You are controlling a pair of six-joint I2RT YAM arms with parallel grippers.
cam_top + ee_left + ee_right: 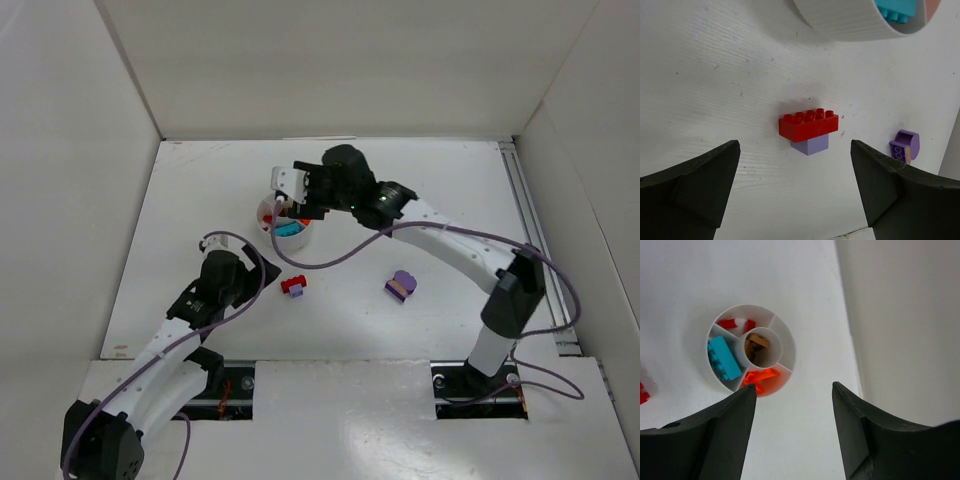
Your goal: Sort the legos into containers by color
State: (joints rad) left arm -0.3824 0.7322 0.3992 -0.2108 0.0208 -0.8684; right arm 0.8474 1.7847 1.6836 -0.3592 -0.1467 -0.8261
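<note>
Hovering above the round white dish (788,347), the right gripper (793,387) is holding its two dark jaws partly apart, and nothing is sitting between them. The dish is standing on the white table (715,75), in the far middle part of it, and it is divided into wedge compartments around a small round cup in the centre. A teal brick (723,357) is lying in the left wedge in the right wrist view, some red pieces (735,324) are lying in the upper wedge, and orange pieces (760,377) are lying in the lower wedge. A brown piece (757,345) is resting in the centre cup.

The left gripper (795,145) is pointing down at the table with its jaws spread wide, and it is gripping nothing. Between the jaws, but apart from both of them, a red brick (808,125) is sitting on top of a smaller purple brick (811,145). This pair is lying on the table near the dish, outside its wall.

A rounded purple piece (905,145) with a thin tan part on one side is lying further to the right, well apart from the dish and from both grippers.
</note>
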